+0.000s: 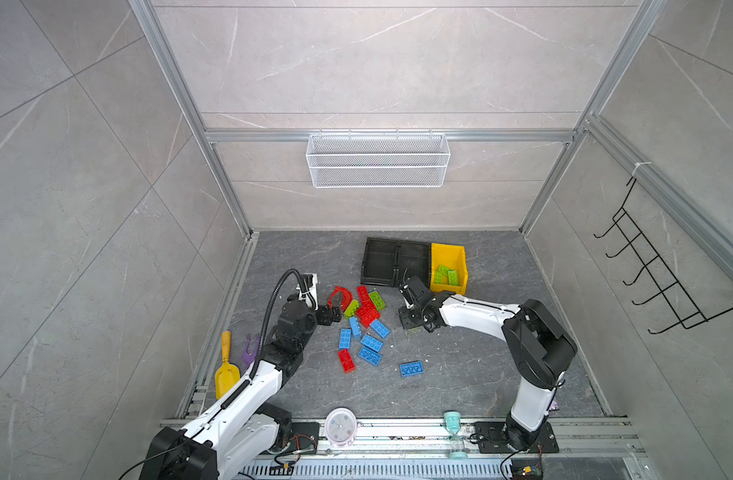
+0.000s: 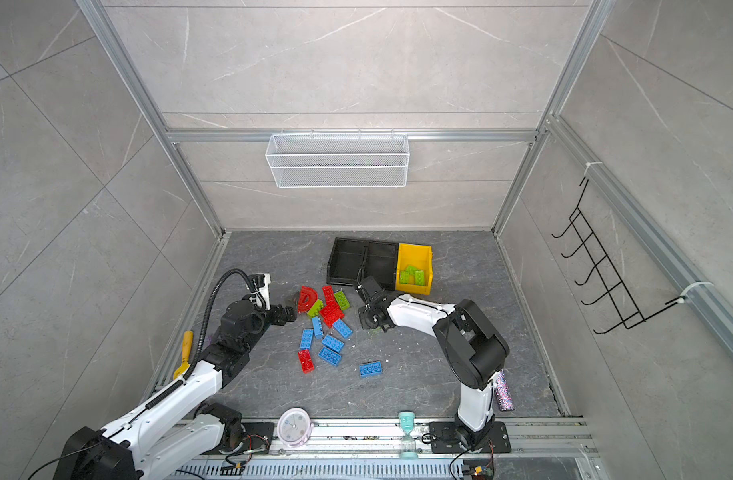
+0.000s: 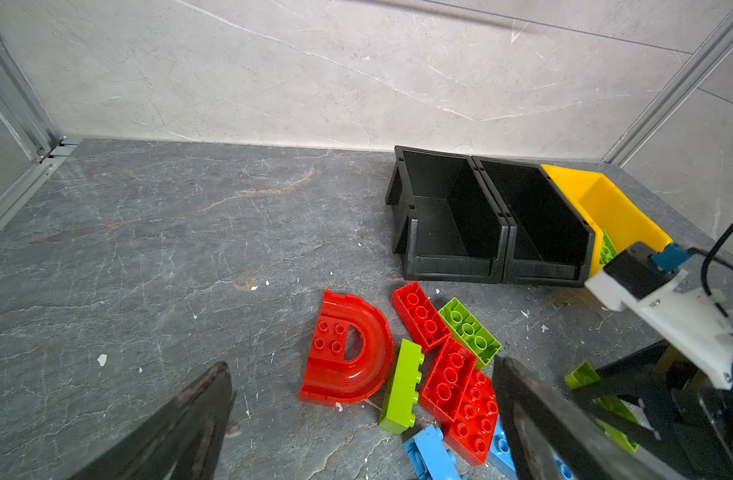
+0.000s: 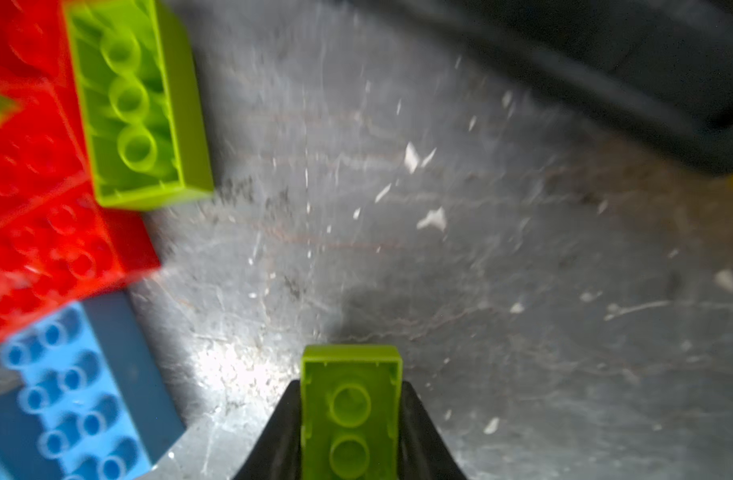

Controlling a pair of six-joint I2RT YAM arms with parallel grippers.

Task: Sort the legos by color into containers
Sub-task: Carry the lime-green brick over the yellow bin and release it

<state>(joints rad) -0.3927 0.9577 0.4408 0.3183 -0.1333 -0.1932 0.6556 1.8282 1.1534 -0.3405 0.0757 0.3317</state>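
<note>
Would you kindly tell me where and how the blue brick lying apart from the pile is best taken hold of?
I'd take the blue brick across its two long sides, at mid-length, coming straight down from above. It lies flat on the table, clear of the pile, so both sides are free, and those flat, parallel walls span its narrower width.

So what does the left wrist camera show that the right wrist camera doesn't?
Left wrist only: the red arch-shaped plastic brick and the empty insides of the two black plastic bins. Right wrist only: how the right gripper clamps a lime green plastic brick by its sides. Both: a second lime green brick lying hollow side up against red bricks.
</note>
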